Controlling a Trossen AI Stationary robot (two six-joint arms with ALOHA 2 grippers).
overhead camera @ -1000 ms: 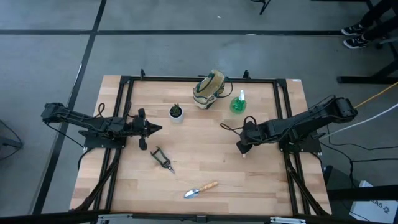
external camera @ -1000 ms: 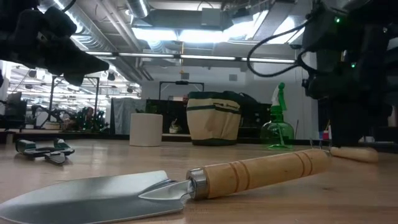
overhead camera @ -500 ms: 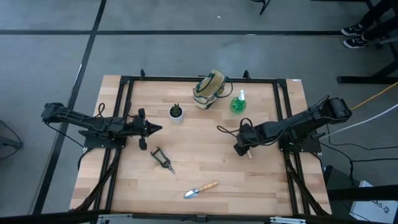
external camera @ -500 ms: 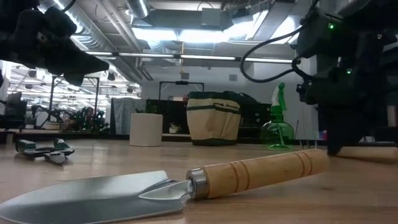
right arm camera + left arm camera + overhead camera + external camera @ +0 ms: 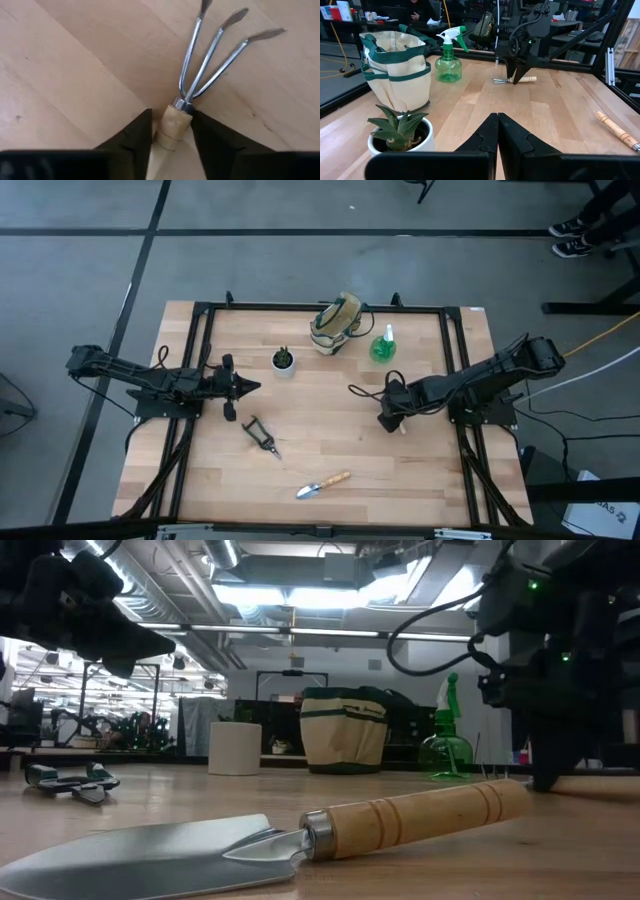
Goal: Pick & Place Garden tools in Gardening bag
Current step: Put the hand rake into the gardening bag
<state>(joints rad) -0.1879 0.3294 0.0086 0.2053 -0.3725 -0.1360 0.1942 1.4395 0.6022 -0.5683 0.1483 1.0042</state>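
Observation:
The pale wooden-handled stick tool [image 5: 172, 127] has three silver prongs [image 5: 220, 45] and lies flat on the table at the right; the left wrist view shows it too [image 5: 530, 78]. My right gripper [image 5: 390, 420] is down over it, closing on its handle. My left gripper [image 5: 250, 387] is shut and empty at the table's left. The tan bag with green trim [image 5: 335, 325] stands upright at the far edge, the green spray bottle [image 5: 383, 347] to its right. The black shears [image 5: 260, 435] and the trowel [image 5: 322, 484] lie nearer the front. My right gripper is closing its two fingers around the tool's wooden handle [image 5: 170, 135], right behind the metal collar at the prong end. The fingers [image 5: 135, 135] come from above, pointing down, and lie across the handle. The tool lies flat on the table.
A small green plant in a white pot [image 5: 284, 361] stands left of the bag. A black frame [image 5: 300, 307] runs along the table's far edge and sides. Bare wood lies between the arms in the table's middle.
My right gripper has gone a little toward the table's left and down at the stick tool's handle, then kept nearly still. The tool has stayed on the table.

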